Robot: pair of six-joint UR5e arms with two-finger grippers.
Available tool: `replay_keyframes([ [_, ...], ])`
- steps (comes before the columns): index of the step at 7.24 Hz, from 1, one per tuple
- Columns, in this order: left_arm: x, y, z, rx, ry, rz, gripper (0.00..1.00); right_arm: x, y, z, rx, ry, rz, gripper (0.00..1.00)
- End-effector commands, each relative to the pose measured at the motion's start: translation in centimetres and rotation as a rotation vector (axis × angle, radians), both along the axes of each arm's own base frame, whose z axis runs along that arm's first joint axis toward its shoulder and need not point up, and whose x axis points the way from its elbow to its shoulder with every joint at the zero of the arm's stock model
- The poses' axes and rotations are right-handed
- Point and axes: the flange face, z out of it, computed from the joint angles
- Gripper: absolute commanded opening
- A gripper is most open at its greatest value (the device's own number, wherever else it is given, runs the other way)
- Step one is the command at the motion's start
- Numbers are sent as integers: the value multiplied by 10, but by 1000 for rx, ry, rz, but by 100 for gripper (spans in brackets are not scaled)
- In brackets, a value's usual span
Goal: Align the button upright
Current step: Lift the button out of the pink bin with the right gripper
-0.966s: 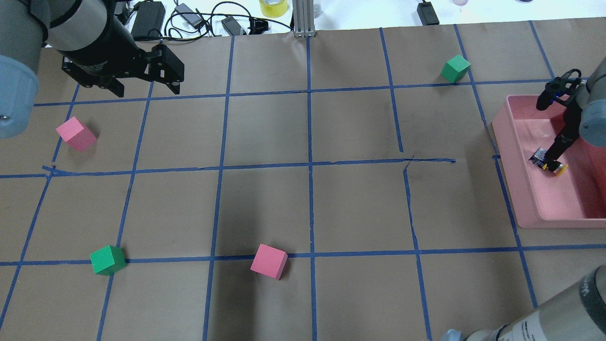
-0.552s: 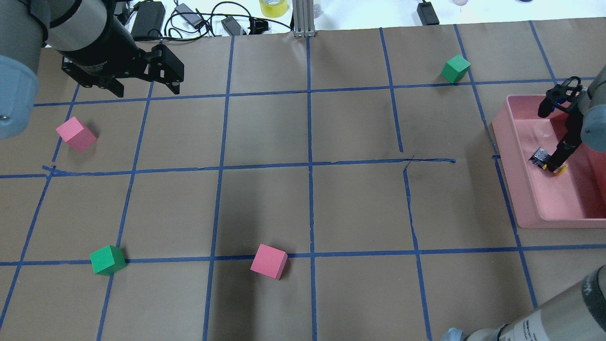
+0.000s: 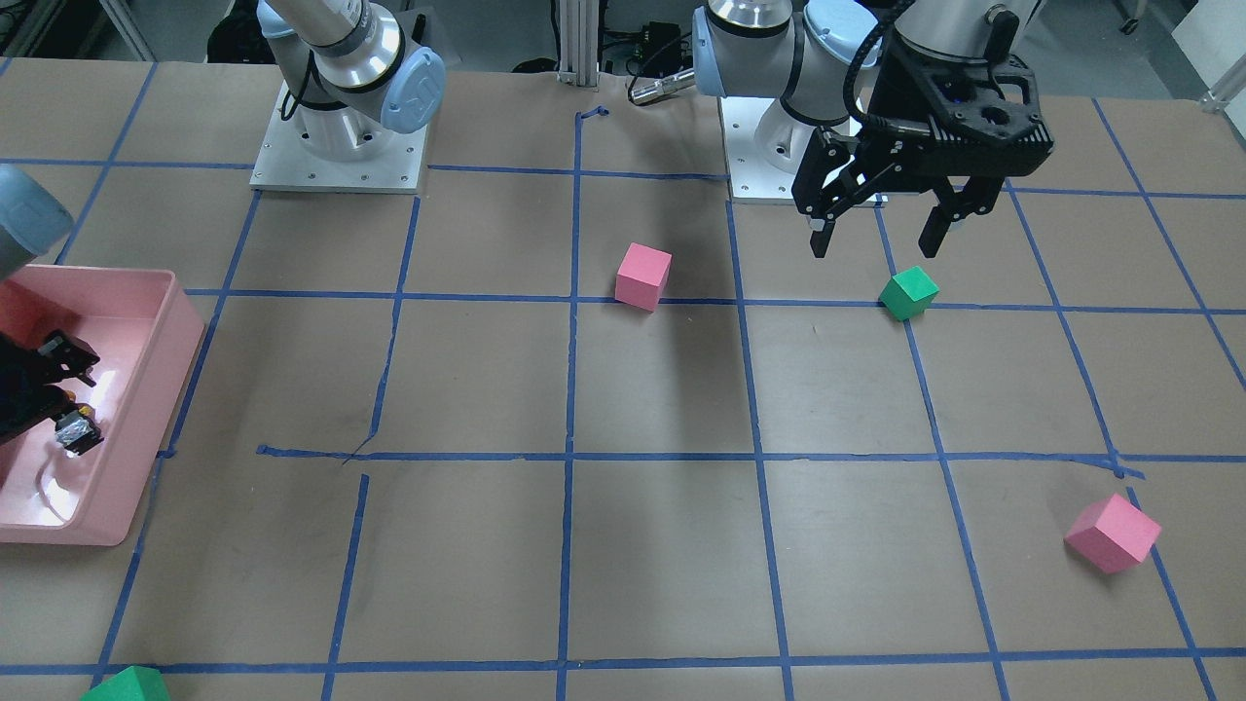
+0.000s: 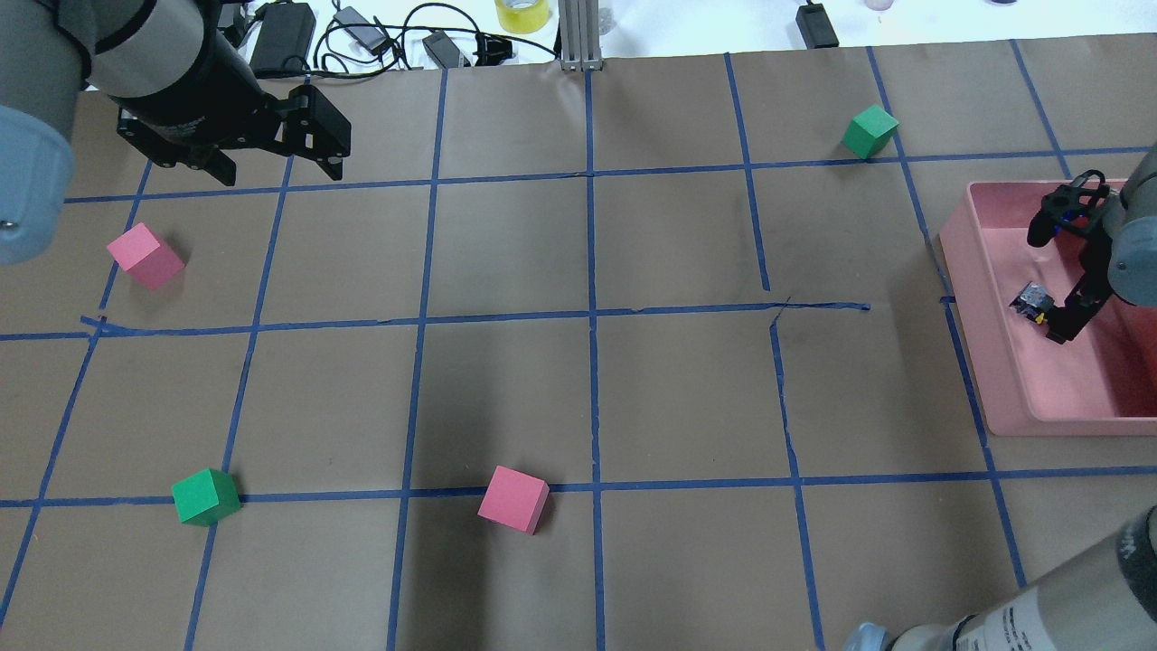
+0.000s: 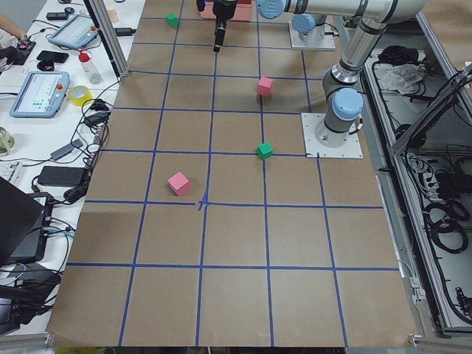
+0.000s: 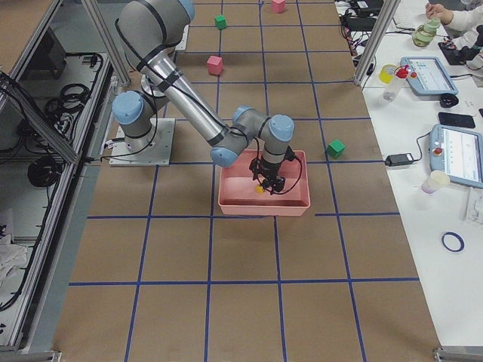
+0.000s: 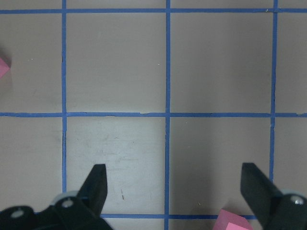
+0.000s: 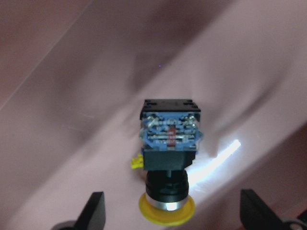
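Note:
The button (image 4: 1031, 297) lies on its side on the floor of the pink bin (image 4: 1003, 398) at the table's right edge. In the right wrist view the button (image 8: 169, 143) shows its black body and blue terminal face, its yellow cap toward the bottom of the picture. My right gripper (image 4: 1046, 287) is open inside the bin, one finger on each side of the button without touching it, and it also shows in the right wrist view (image 8: 172, 195). My left gripper (image 4: 278, 172) is open and empty above the far left of the table.
Pink cubes (image 4: 145, 256) (image 4: 513, 499) and green cubes (image 4: 206, 496) (image 4: 870, 131) are scattered on the brown paper with blue tape lines. Cables and chargers lie past the far edge. The bin's walls surround the right gripper.
My right gripper has shifted toward the near side of the bin, and one finger now hides the yellow cap in the overhead view. The button and left arm have not moved.

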Motion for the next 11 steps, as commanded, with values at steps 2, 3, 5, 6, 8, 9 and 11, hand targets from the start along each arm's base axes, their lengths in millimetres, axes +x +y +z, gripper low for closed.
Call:
replay_keyframes([
  [2, -1, 0, 0, 0, 0, -1, 100, -1, 2, -7, 14, -8, 11, 100],
  [3, 0, 0, 0, 0, 0, 0, 100, 0, 1, -7, 3, -19, 4, 100],
  [5, 0, 0, 0, 0, 0, 0, 100, 0, 2, -10, 10, -16, -13, 48],
  [6, 0, 0, 0, 0, 0, 0, 100, 0, 3, -13, 17, -13, -24, 2],
  [8, 0, 0, 0, 0, 0, 0, 100, 0, 5, -12, 15, -10, -45, 0],
  [9, 0, 0, 0, 0, 0, 0, 100, -1, 2, -4, 0, 0, -46, 0],
  [11, 0, 0, 0, 0, 0, 0, 100, -4, 1, 29, -40, 45, -47, 0],
])
